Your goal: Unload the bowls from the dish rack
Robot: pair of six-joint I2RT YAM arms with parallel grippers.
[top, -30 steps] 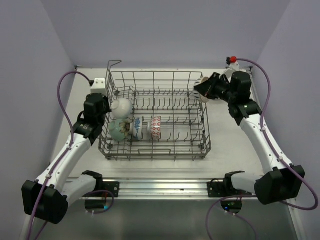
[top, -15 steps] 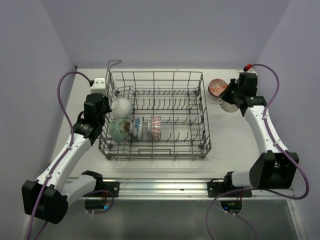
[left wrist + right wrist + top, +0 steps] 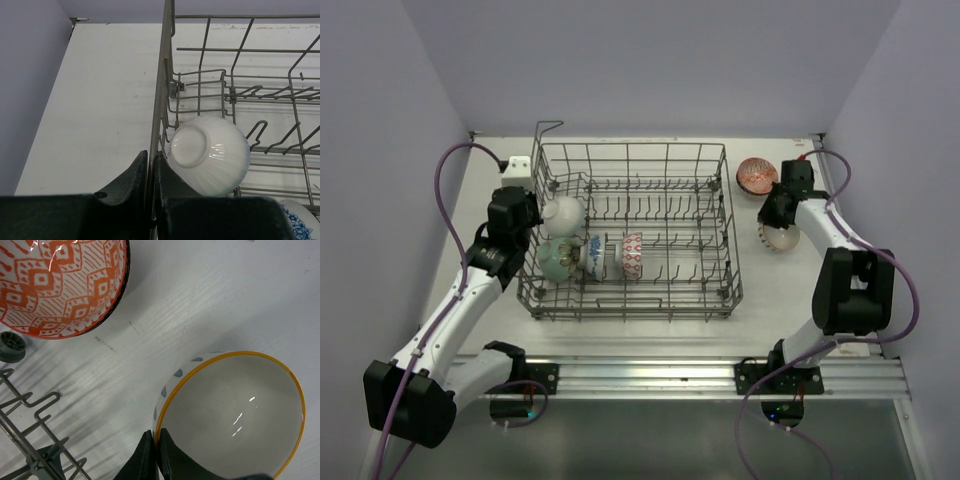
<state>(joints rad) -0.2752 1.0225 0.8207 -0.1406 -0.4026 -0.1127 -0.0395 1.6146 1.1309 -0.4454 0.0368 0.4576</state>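
**Overhead view.** The dish rack point(image 3: 630, 298) lies between the two hands. Its long axis runs from the left hand point(image 3: 527, 222) across toward the right hand point(image 3: 775, 218). The raised wire loop point(image 3: 548, 128) stands at the rack corner beyond the left hand. Four bowls are propped among the tines just inside the wall at the left hand:
- the white bowl point(image 3: 563, 213), closest to the fingers
- the pale green bowl point(image 3: 553, 258)
- the blue-patterned bowl point(image 3: 593, 257)
- the red-patterned bowl point(image 3: 632, 255), farthest from the hand

**Left wrist view only.** The left hand is clenched on the top wire of the rack wall, which runs straight out between the fingers. The white bowl lies just beside them, tilted. Its foot ring faces the camera and its mouth is turned away into the rack.

**Right wrist view only.** The right hand grasps the yellow-rimmed bowl point(image 3: 235, 415) by its rim, one finger inside and one outside. The bowl's mouth faces up at the camera. The orange-patterned bowl point(image 3: 60, 285) sits mouth up on the tabletop point(image 3: 225, 290), ahead of the hand and apart from the held bowl. Whether the held bowl touches the tabletop cannot be determined
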